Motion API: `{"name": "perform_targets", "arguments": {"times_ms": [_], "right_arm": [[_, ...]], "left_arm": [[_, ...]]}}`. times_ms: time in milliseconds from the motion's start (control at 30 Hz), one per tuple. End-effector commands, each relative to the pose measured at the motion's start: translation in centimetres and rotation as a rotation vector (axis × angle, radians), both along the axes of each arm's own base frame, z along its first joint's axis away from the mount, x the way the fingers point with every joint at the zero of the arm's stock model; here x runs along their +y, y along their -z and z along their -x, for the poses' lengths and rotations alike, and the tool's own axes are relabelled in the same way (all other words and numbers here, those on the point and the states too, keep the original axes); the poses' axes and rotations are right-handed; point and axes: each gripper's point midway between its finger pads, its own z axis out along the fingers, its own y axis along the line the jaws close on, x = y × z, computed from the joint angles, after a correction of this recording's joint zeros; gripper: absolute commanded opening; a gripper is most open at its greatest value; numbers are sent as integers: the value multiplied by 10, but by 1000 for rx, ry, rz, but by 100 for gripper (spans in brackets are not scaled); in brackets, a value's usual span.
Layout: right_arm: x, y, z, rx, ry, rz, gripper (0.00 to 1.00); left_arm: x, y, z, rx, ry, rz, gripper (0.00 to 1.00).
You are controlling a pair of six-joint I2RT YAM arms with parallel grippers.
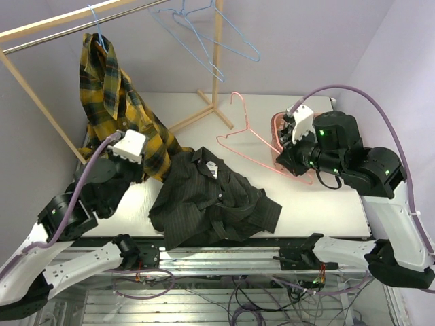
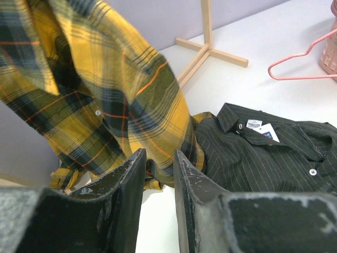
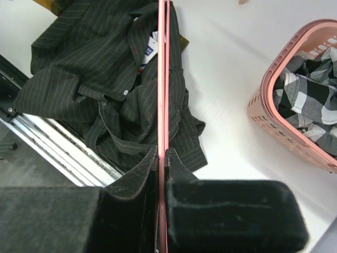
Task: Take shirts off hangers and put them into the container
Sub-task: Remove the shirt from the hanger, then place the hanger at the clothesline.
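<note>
A yellow-and-black plaid shirt (image 1: 109, 95) (image 2: 95, 79) hangs from a light blue hanger (image 1: 97, 27) on the rack at upper left. My left gripper (image 1: 139, 161) (image 2: 160, 158) sits at its lower hem, jaws part open with the plaid cloth just beyond the tips. A dark pinstriped shirt (image 1: 204, 197) (image 2: 263, 153) (image 3: 89, 58) lies crumpled at the table's near edge. My right gripper (image 1: 282, 155) (image 3: 162, 153) is shut on the wire of a pink hanger (image 1: 231, 147) (image 3: 162, 79) (image 2: 305, 77) above the table. The salmon-pink container (image 1: 277, 125) (image 3: 274, 100) holds a black-and-white checked shirt (image 3: 310, 89).
Two bare light blue hangers (image 1: 204, 37) hang on the rack's rail. The rack's wooden upright (image 1: 217, 68) and its cross foot (image 1: 204, 112) (image 2: 208, 52) stand on the table behind the shirts. A metal rail (image 1: 224, 255) runs along the near edge.
</note>
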Motion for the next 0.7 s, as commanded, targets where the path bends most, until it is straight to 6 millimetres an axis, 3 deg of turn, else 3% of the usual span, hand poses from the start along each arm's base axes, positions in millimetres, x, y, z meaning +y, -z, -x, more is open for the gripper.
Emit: {"name": "perform_targets", "arguments": {"times_ms": [0,200,500,667], "right_arm": [[16,-29,-9,-84,-26,-98,0],[48,-57,-49,-199,-47,-138,0],[103,-125,-106,-431,-88,-281,0],[129,-151,-137,-548,-94,-342,0]], "left_arm": [[17,-4,7,-50,-32,40,39],[29,8,15,-82,-46,86,37],[44,22,22,-125,-78,146,34],[44,32,20,-136,-90,174,35]]}}
